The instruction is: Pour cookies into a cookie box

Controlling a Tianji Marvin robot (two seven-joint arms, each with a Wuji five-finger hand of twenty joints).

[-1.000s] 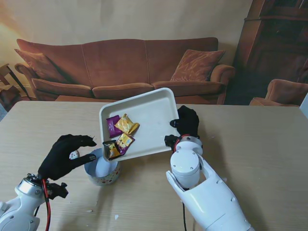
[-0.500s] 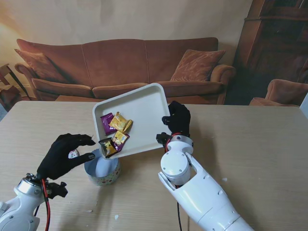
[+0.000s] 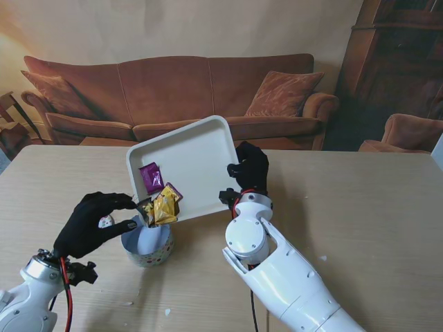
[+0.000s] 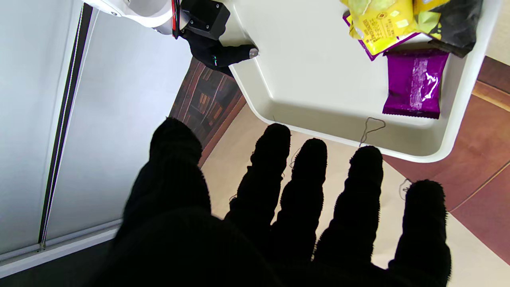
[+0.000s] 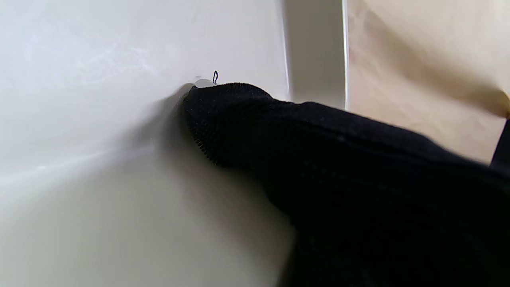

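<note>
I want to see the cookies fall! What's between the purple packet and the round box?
In the stand view, the yellow packets bunch at the tray's low corner, between the purple packet and the cookie box.

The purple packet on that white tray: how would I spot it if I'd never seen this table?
Find the white tray tilted above the wooden table, held by the right hand. The purple packet lies alone on the tray floor, just farther from me than the yellow packets bunched at its low corner. It is the only plain purple one.
</note>
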